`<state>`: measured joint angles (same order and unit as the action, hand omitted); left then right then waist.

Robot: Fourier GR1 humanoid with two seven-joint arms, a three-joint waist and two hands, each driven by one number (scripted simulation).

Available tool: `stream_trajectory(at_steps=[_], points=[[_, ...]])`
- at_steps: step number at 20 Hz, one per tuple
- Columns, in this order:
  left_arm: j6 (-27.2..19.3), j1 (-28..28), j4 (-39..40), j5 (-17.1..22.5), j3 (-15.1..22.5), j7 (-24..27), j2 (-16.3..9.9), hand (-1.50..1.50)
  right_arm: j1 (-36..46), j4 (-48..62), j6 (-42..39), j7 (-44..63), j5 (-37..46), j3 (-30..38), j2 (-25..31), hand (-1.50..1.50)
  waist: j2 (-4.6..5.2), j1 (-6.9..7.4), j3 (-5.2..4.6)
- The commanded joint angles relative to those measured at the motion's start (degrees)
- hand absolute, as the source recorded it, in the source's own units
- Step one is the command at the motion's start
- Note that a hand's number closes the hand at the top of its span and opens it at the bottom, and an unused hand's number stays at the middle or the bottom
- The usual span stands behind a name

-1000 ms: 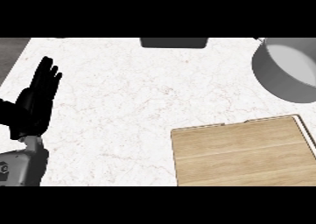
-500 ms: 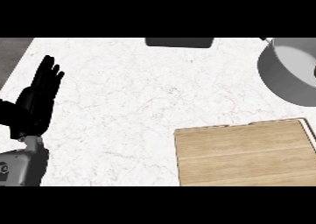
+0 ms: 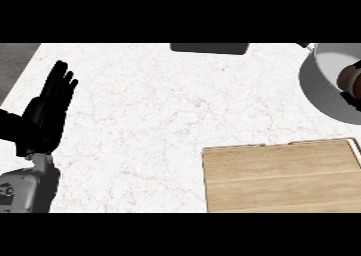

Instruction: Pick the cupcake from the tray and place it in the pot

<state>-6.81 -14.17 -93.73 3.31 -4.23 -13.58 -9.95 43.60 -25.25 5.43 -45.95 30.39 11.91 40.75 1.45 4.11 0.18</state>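
Seen now at the right edge of the view, within the outline of the grey pot (image 3: 323, 95): a brown round shape, most likely the cupcake (image 3: 358, 79). Only a dark sliver at that edge half a second ago, with nothing else but grey inside the pot then. Cut off by the edge of the view, so impossible to say whether already resting on the bottom of the pot or hanging above it.

Just beside the brown shape, some black jagged patches, probably part of the right hand (image 3: 354, 101). Impossible to tell whether clasped on the cupcake or already released.

No cupcake on the wooden tray (image 3: 279, 175), low at the right; only bare planks there.

At the left, above the white counter (image 3: 175, 110), the left hand (image 3: 44, 119): released, fingers straight and pointing up, holding nothing, resting in the same place as before.

At the top edge, a dark flat object (image 3: 210, 47), with no part in the task.

Judging from all this: picking done, placing almost done or just done. Possibly left to do: lowering into the pot, letting go, drawing back without catching the rim.
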Motion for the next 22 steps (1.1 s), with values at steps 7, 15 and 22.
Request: stream_trajectory(at_steps=[7,15,22], points=[[-0.4,-2.8,1.0,0.3,-0.1,-0.5,0.6,0.0,5.6,13.6,-11.8,-1.7,1.6,-1.4,-2.9,-1.5,0.79,1.03,0.22],[0.6,-2.5,1.6,0.4,-1.5,-0.7,-1.5,0.0,10.0,18.1,-30.0,-4.8,-9.6,8.8,-0.4,-1.5,0.36,-0.16,0.22],[-0.2,-0.5,0.6,-0.5,0.5,1.5,1.1,0.0,9.7,20.0,-35.8,-0.7,-13.3,12.5,6.3,-1.5,0.68,0.31,0.33]])
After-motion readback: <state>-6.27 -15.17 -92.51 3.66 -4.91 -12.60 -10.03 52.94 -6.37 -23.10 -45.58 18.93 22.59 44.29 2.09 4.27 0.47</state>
